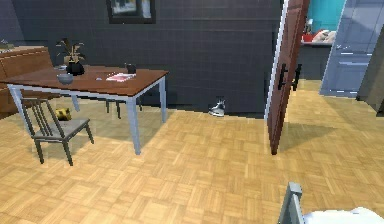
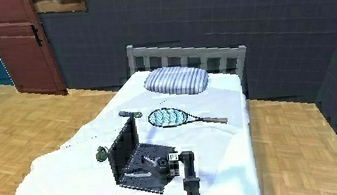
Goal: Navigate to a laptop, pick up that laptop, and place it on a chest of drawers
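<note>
The forward view takes in a dark wall, a wood floor and an open brown door (image 1: 288,75) at right. A table (image 1: 145,78) stands at left with a chair (image 1: 55,128) beside it and a potted plant (image 1: 72,55) on top. At the upper left edge is a brown wooden piece, perhaps a chest of drawers (image 1: 20,65).

The arm side view shows a white bed (image 2: 82,167) running up the middle, with a striped pillow (image 2: 175,81) near its headboard and a racket (image 2: 173,116) below that. The laptop (image 2: 123,149) lies lid-up on the sheet at lower centre. The gripper (image 2: 154,167) sits at the laptop's base. I cannot tell how its fingers stand, nor whether it holds anything.
</note>
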### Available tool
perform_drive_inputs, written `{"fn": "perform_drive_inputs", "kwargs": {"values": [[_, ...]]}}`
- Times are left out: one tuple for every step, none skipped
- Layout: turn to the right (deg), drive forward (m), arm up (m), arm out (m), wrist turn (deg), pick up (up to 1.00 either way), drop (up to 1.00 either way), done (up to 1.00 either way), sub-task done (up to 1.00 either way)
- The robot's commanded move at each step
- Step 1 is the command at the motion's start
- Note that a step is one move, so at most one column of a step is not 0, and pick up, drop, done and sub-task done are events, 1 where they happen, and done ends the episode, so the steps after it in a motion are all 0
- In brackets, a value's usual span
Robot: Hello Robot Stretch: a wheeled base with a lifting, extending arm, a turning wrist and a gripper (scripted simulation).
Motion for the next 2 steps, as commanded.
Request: {"fn": "perform_drive_inputs", "kwargs": {"values": [[0.0,0.0,0.0,0.0,33.0,0.0,0.0,0.0,0.0],[0.0,0.0,-0.3,0.0,0.0,0.0,0.0,0.0,0.0]]}}
